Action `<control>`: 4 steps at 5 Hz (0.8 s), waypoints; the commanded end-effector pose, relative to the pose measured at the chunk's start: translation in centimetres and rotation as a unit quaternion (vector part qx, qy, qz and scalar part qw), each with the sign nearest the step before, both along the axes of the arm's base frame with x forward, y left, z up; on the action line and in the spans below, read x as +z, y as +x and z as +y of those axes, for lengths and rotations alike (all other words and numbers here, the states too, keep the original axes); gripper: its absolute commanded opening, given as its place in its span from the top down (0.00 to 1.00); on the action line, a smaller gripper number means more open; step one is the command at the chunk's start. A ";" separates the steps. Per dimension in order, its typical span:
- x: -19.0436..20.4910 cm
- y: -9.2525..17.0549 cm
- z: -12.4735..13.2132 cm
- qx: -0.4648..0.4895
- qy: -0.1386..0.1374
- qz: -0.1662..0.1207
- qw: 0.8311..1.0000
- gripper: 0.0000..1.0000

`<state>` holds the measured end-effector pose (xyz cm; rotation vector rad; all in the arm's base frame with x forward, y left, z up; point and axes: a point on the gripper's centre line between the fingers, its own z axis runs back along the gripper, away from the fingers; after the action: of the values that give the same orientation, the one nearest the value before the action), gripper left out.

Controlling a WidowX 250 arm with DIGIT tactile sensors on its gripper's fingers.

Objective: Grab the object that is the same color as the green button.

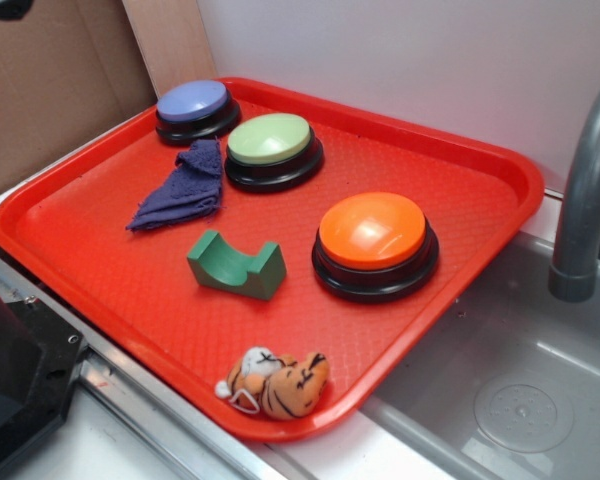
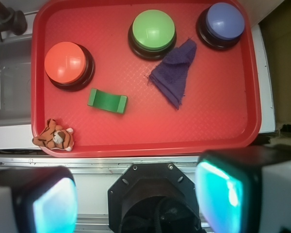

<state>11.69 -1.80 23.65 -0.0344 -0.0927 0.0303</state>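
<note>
The small dark green rectangular block with a half-round scoop in its top (image 1: 236, 265) (image 2: 107, 101) is lying flat on the red plastic tray (image 1: 460, 190) (image 2: 223, 121), toward the near middle, untouched. Just beside it, the large orange dome button on a black round base (image 1: 374, 240) (image 2: 67, 63) is sitting close but apart from it. On the block's other side, the crumpled purple-blue cloth (image 1: 185, 188) (image 2: 177, 73) is lying spread in a rough triangle, one corner reaching up between two buttons. The large pale green dome button on its black base (image 1: 272, 146) (image 2: 153, 31) is sitting further back, near the cloth's edge. The blue-purple dome button (image 1: 194, 106) (image 2: 224, 22) is sitting in the far corner, with the cloth's tip just beside its base. At the tray's near rim, a small orange-and-white striped plush tiger (image 1: 275, 381) (image 2: 54, 136) is lying on its side, well apart from the block.

The tray is resting on the pale desk beside a grey metal sink (image 1: 520, 400) (image 2: 9, 82), with a grey faucet (image 1: 585, 190) (image 2: 7, 20) rising at the sink's edge.

My fingers (image 2: 138, 199) are hanging high above, off the tray's near edge, spread wide apart and holding nothing; their teal-lit pads (image 2: 222, 194) are framing the bottom of the wrist view.
</note>
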 end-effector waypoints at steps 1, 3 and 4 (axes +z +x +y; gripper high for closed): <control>0.0 0.0 0.0 0.000 0.000 0.000 1.000 0.00; -3.5 3.3 -0.5 -0.100 0.000 -0.037 0.994 0.00; -5.8 5.3 -1.3 -0.188 0.006 -0.046 0.981 0.00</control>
<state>16.81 -2.80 16.99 -0.0457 -0.1496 -0.3473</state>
